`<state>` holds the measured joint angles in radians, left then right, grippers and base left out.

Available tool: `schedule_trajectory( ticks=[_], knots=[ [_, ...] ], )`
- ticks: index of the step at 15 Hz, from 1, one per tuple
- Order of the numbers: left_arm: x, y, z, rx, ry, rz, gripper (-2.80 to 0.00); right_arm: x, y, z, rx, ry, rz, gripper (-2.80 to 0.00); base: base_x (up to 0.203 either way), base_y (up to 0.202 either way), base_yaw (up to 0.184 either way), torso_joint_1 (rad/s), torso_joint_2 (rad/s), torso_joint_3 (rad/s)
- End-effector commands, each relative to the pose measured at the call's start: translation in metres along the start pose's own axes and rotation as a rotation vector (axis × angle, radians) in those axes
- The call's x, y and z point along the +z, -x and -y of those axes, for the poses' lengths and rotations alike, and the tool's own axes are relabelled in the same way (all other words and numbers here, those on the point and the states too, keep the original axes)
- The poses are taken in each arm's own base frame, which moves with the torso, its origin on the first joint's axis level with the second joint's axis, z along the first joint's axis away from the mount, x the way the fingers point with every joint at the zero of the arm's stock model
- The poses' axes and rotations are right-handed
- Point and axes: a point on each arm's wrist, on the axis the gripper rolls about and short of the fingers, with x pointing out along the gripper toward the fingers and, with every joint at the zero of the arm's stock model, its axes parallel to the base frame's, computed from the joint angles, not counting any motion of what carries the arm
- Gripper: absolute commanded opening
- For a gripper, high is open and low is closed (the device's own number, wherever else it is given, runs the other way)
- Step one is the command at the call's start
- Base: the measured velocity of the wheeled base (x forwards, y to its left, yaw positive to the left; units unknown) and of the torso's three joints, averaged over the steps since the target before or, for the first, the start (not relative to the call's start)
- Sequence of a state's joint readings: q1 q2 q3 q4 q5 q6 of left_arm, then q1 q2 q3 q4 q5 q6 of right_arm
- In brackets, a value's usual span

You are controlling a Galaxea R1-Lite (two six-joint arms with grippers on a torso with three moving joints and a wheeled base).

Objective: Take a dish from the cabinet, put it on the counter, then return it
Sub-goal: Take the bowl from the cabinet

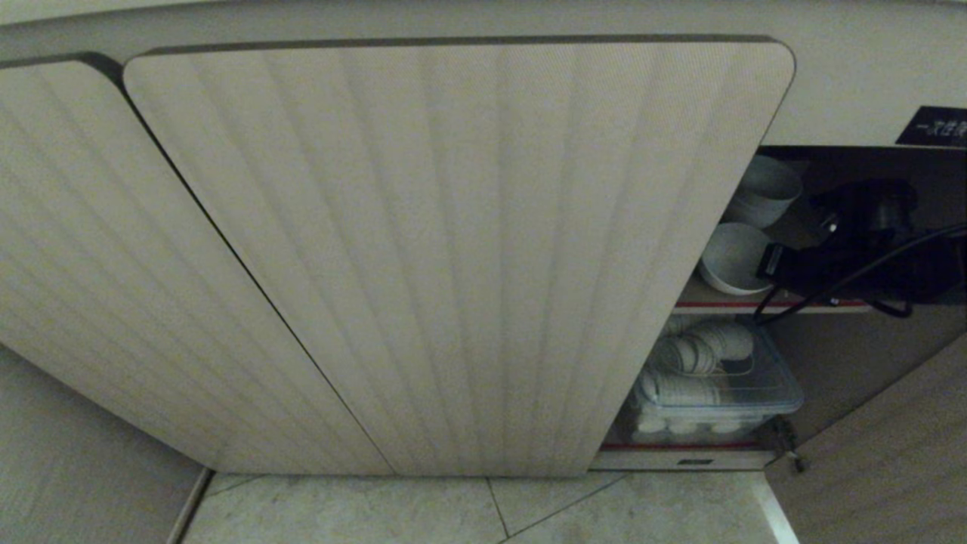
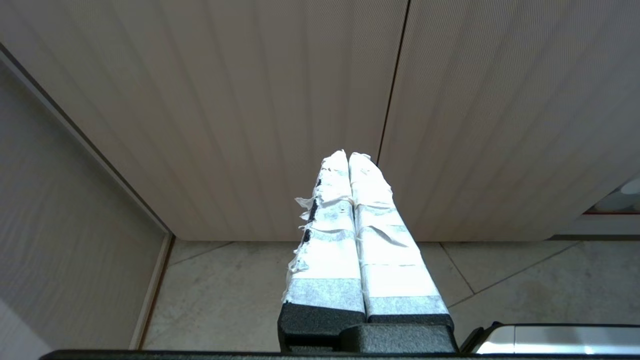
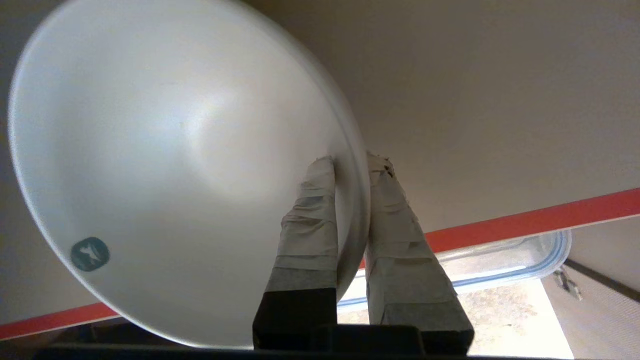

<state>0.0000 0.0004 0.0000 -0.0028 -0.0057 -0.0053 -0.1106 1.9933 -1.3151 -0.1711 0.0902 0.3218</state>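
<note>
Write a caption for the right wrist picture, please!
Right gripper pinches the white bowl's rim above the cabinet's red-edged shelf.

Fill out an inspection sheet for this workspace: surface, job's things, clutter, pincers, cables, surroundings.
Surface: upper shelf, red-edged; counter not in view.
Job's things: dish, clamped by its rim, tilted above the shelf; cabinet door beside the open bay.
Clutter: stack of white bowls behind; clear lidded bin of white crockery on the lower shelf.
Pincers: right pincer shut on the dish, inside the cabinet; left pincer shut, empty, parked facing closed doors.
Cables: black cable loops from the right arm.
Surroundings: pale tiled floor; black label above the bay.
</note>
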Motion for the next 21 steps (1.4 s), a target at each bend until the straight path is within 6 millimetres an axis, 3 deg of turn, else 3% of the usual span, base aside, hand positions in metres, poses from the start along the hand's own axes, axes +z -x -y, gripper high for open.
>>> schedule_trajectory(
  ticks=[1, 21],
  knots=[
    [0.000, 0.000, 0.000, 0.000, 0.001, 0.001, -2.80, 0.003, 0.004, -0.001, 0.004, -0.003, 0.006, -2.80, 0.000, 0.000, 0.000, 0.000, 0.00, 0.000],
    [0.000, 0.000, 0.000, 0.000, 0.001, 0.001, -2.80, 0.003, 0.024, -0.002, 0.000, -0.071, -0.092, -2.80, 0.000, 0.000, 0.000, 0.000, 0.00, 0.000]
  ],
)
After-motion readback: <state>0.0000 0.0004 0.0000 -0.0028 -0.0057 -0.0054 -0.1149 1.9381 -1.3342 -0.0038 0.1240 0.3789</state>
